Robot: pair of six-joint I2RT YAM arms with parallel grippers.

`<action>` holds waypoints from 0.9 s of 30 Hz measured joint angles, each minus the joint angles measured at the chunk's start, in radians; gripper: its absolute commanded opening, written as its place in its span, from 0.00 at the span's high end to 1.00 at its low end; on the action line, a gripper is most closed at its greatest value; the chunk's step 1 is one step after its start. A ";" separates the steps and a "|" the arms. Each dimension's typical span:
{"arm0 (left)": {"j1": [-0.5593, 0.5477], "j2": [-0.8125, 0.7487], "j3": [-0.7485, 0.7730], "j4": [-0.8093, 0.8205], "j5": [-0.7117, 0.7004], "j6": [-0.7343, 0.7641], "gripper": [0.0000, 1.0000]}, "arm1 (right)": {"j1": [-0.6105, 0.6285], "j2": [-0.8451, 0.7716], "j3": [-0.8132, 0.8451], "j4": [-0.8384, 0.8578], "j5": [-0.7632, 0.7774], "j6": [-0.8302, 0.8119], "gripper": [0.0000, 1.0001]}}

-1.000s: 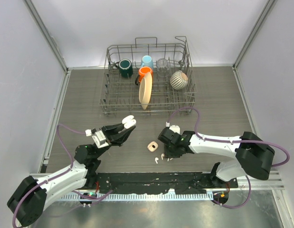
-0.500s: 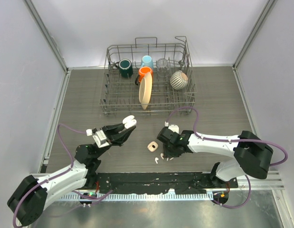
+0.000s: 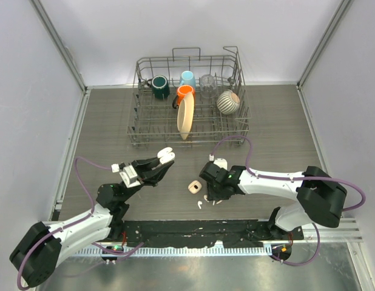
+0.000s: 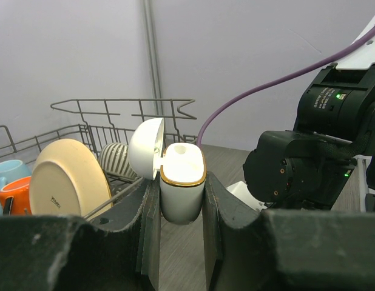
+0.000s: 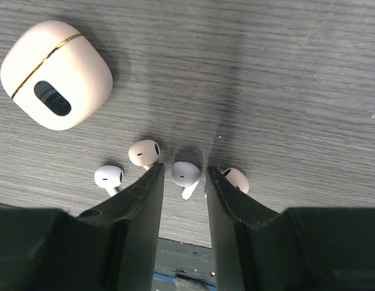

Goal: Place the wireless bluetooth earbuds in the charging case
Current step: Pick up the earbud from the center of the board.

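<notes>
My left gripper [image 4: 181, 182] is shut on a white charging case [image 4: 182, 188] with a gold rim, held upright above the table with its lid [image 4: 145, 148] flipped open; from above the case [image 3: 165, 155] sits left of centre. Several earbuds lie on the table under my right gripper [image 5: 183, 173], which is open. One white earbud [image 5: 186, 172] lies between its fingers, apart from both. A beige earbud [image 5: 144, 152] and a white earbud [image 5: 108, 177] lie to its left, another beige one [image 5: 237, 179] to its right. From above, my right gripper [image 3: 213, 195] points down at them.
A closed beige case [image 5: 56, 74] with a gold line lies on the table beside the earbuds, also visible from above [image 3: 192, 187]. A wire dish rack [image 3: 187, 100] at the back holds mugs, a plate, a glass and a striped bowl. The right arm [image 4: 290, 176] is close beside the held case.
The right gripper's jaws have spread wider around the white earbud and the wrist has shifted slightly left. The left arm and its case have not moved.
</notes>
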 measured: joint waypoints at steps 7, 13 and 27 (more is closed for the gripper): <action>0.000 0.004 0.000 0.000 0.000 0.000 1.00 | 0.000 0.000 0.000 -0.002 0.000 -0.005 0.65; 0.000 0.016 0.000 0.000 0.000 0.002 1.00 | 0.000 0.003 0.000 -0.003 0.000 -0.011 0.66; 0.000 0.017 0.000 0.000 0.000 0.007 1.00 | 0.000 0.006 0.018 -0.012 0.030 -0.026 0.96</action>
